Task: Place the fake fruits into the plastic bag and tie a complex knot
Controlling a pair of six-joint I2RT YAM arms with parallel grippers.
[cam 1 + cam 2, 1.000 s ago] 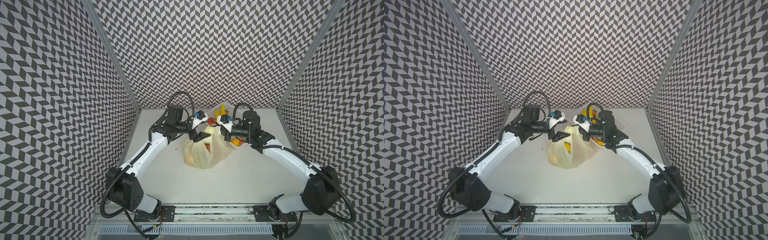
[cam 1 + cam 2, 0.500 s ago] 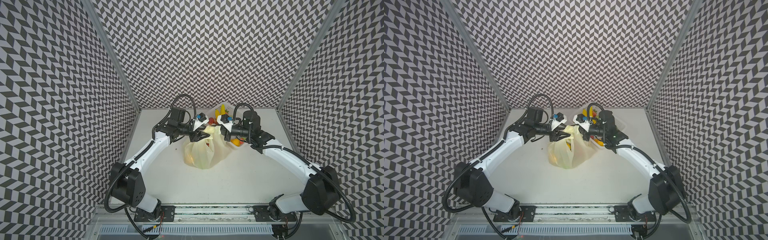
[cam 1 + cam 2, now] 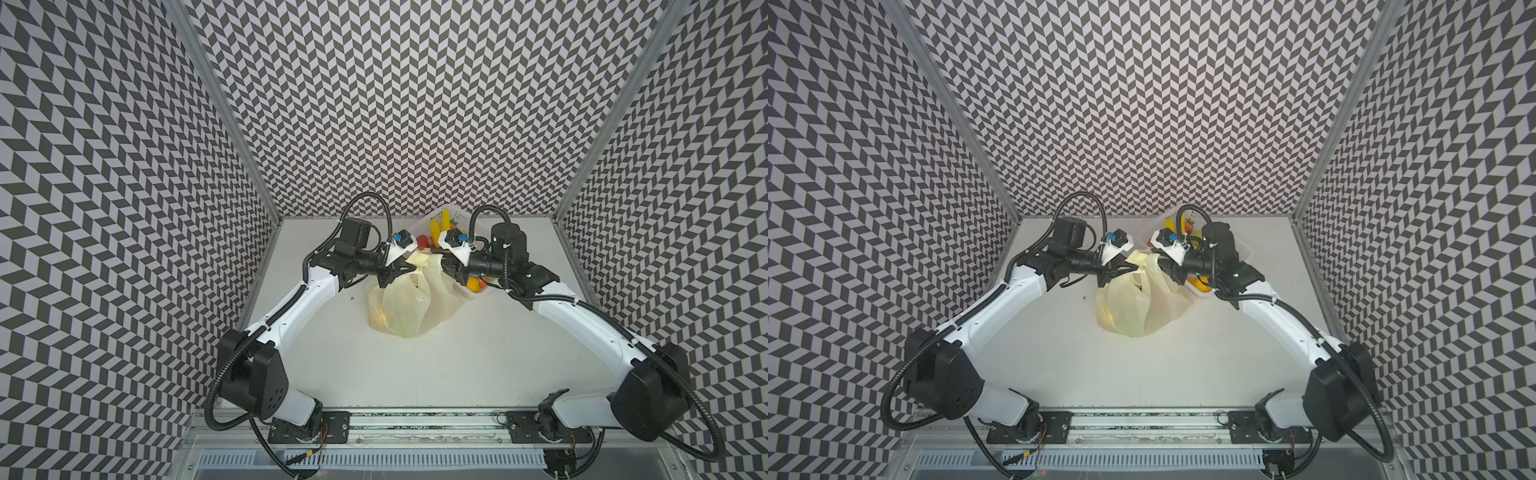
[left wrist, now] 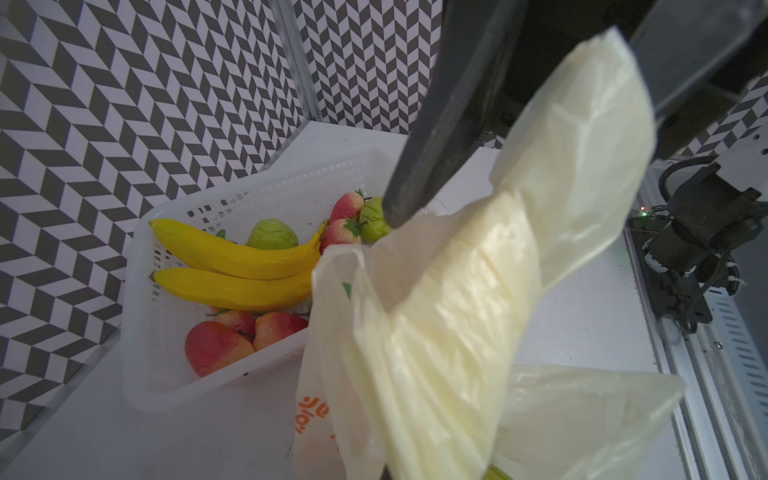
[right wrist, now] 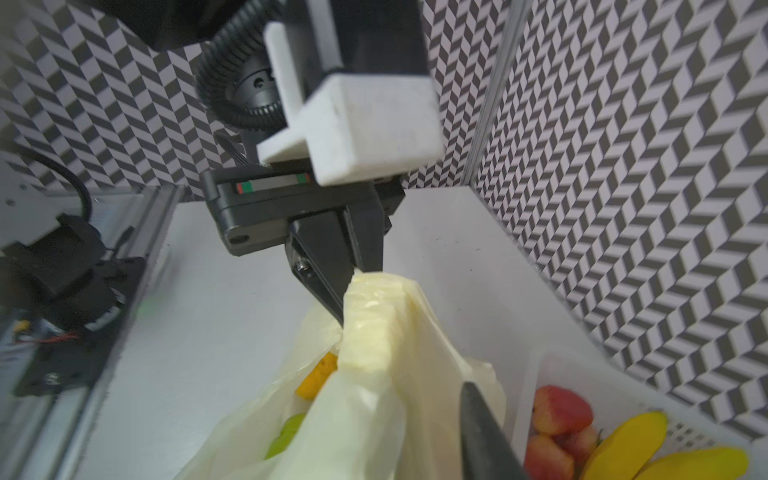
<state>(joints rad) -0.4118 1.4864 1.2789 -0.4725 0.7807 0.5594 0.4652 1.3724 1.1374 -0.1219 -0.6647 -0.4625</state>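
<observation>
Two grippers meet above the pale-yellow plastic bag (image 3: 399, 309). The left gripper (image 5: 349, 291) is pinched tight on the end of a bag handle (image 5: 374, 332). The strap runs across to the right gripper (image 3: 447, 268), whose jaws stand apart with it lying loose between them. Below both grippers the bag rests on the table (image 3: 415, 374), an orange-yellow fruit (image 5: 318, 376) and a green fruit (image 5: 286, 432) showing inside. Just beyond the right gripper sits the white perforated basket (image 4: 266, 183) holding two bananas (image 4: 232, 253), red fruits (image 4: 345, 232) and green pears (image 4: 272, 235).
</observation>
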